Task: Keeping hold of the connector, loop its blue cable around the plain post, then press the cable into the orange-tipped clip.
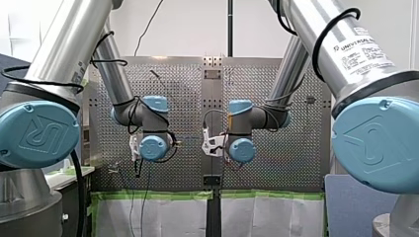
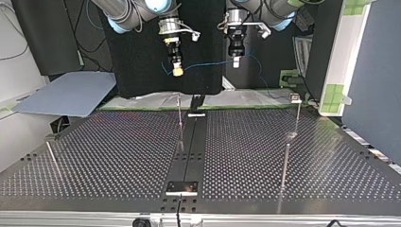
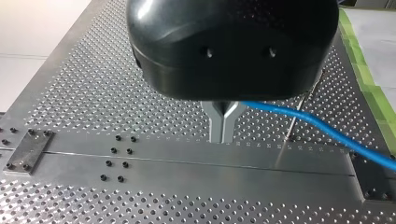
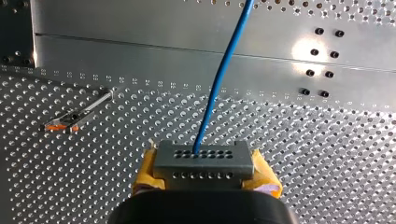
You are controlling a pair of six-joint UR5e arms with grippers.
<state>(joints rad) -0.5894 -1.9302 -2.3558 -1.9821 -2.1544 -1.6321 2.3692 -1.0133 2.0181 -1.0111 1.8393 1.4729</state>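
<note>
In the right wrist view my right gripper (image 4: 205,179) is shut on a grey connector (image 4: 204,163), held between its yellow pads (image 4: 145,175). The blue cable (image 4: 223,70) leaves the connector and runs ahead over the table. The orange-tipped clip (image 4: 70,120) stands off to one side of this gripper. In the left wrist view my left gripper (image 3: 223,128) has its metal fingers shut on the blue cable (image 3: 317,123), which trails away sideways. Both grippers hang high above the table in the top view, right gripper (image 2: 177,71) and left gripper (image 2: 235,60), with the cable (image 2: 208,64) strung between them.
Thin posts rise from the perforated table (image 2: 118,156): one near the middle strip (image 2: 180,120), one with a small head (image 2: 297,113) and another (image 2: 285,163) at the top view's right. A rod (image 2: 52,156) leans at its left.
</note>
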